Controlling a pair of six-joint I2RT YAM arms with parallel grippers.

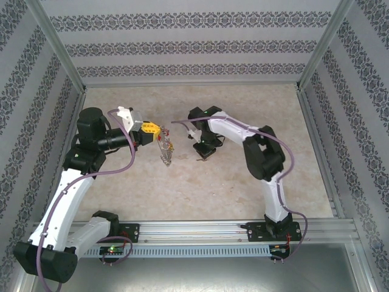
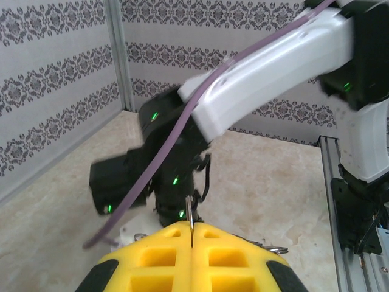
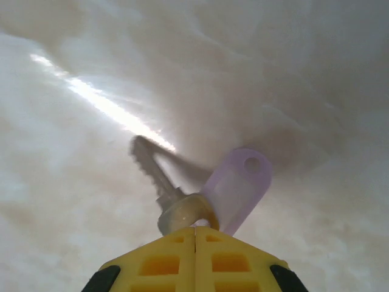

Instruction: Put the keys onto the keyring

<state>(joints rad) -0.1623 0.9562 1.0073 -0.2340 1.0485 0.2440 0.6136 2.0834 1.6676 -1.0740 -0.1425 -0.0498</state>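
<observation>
Keyring (image 1: 165, 149) dangles in mid-air, left of the table's centre, its thin loop pinched tight in my left gripper (image 2: 192, 231). Just to the right, my right gripper (image 3: 194, 234) points down, clamped on the lilac-headed key (image 3: 155, 173), with the blade sticking out close over the table (image 3: 91, 73).

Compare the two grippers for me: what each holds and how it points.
The left gripper pinches the thin keyring and points sideways; the right gripper pinches a single key with a lilac tag and points down at the table. Both are shut, with yellow fingers.
</observation>
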